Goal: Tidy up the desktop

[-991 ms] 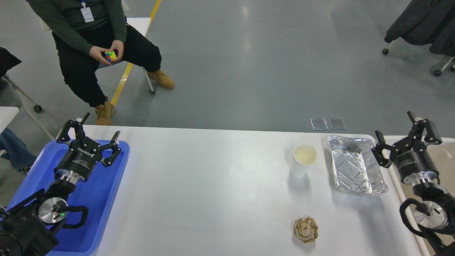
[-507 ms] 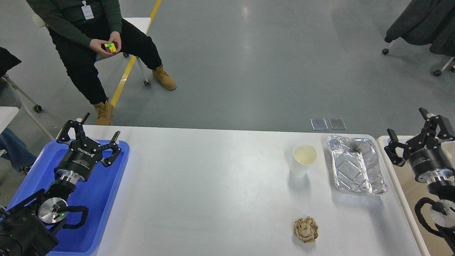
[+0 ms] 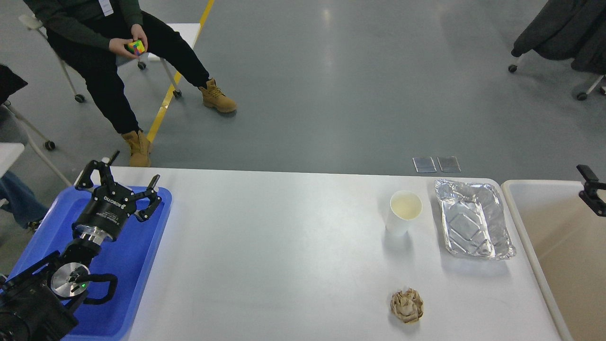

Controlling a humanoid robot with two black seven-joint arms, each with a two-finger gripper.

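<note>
Rightward off frame, the right tool has retreated above the beige bin, state unclear; left tool spread over the blue tray beside the table.

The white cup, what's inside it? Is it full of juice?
Inside the white cup you can see a pale yellowish bottom or a little liquid; the head view cannot tell which. It stands upright on the desktop, beside the foil tray. Its own wall hides its near inside.

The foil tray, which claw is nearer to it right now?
Right. The right claw is just past the foil tray over the beige bin, mostly out of view; the left claw hovers over the blue tray across the desktop.
</note>
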